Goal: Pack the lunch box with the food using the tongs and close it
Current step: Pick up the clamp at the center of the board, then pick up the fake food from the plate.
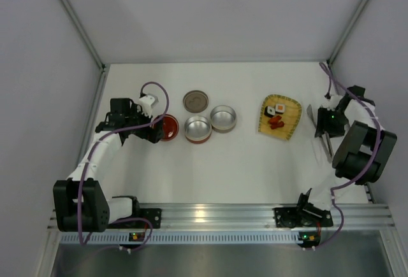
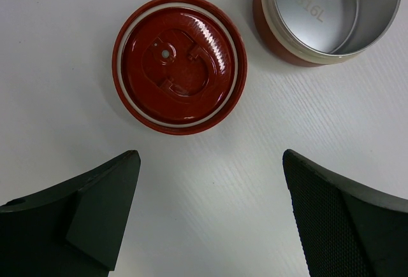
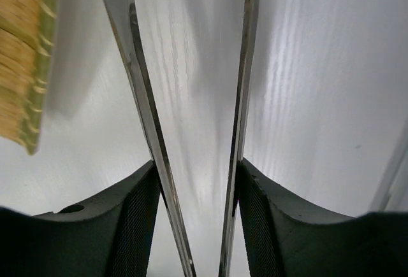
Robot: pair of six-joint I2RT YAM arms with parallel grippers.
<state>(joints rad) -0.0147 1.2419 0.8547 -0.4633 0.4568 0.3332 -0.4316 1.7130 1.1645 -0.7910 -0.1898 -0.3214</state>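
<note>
Right gripper (image 3: 197, 226): fingers pressed against both arms of the tongs (image 3: 141, 92), just right of the mat (image 3: 22, 67). Left gripper (image 2: 210, 181): spread wide above red lid (image 2: 178, 63). Food (image 1: 276, 114): lying on mat.

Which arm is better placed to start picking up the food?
Right. The right hand grips the tongs and sits beside the mat holding the food. The left hand hovers open over the red lid, far from both.
</note>
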